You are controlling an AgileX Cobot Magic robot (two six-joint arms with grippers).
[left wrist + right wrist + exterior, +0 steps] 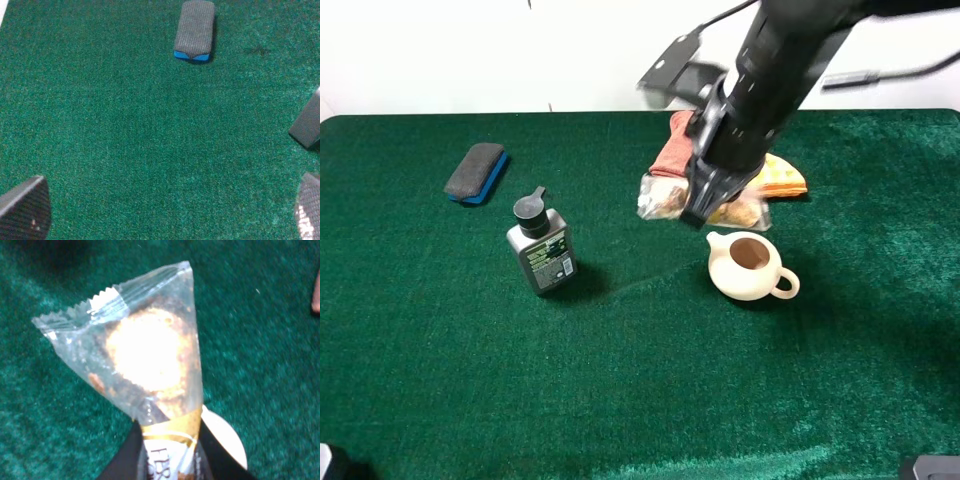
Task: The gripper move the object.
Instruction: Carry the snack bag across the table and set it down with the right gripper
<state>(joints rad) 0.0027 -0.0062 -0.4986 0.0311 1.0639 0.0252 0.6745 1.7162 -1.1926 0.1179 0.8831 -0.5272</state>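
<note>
My right gripper (705, 205), a black claw on a bulky black arm, reaches down from the back right of the green table. It is shut on the clear snack packet (658, 196), which sticks out on both sides of the fingers. In the right wrist view the packet (145, 355) shows round brown and cream snacks and a crimped end, and is pinched between the black fingers (125, 460) of that gripper (167, 455). It seems to be held well above the cloth. My left gripper (170, 215) is open and empty over bare green cloth.
A cream teapot (750, 265) stands just in front of the packet. An orange waffle wedge (782, 177) and a reddish cloth (670, 150) lie behind it. A black bottle (542, 250) stands left of centre. A grey and blue eraser (477, 172) lies at the back left and also shows in the left wrist view (195, 30).
</note>
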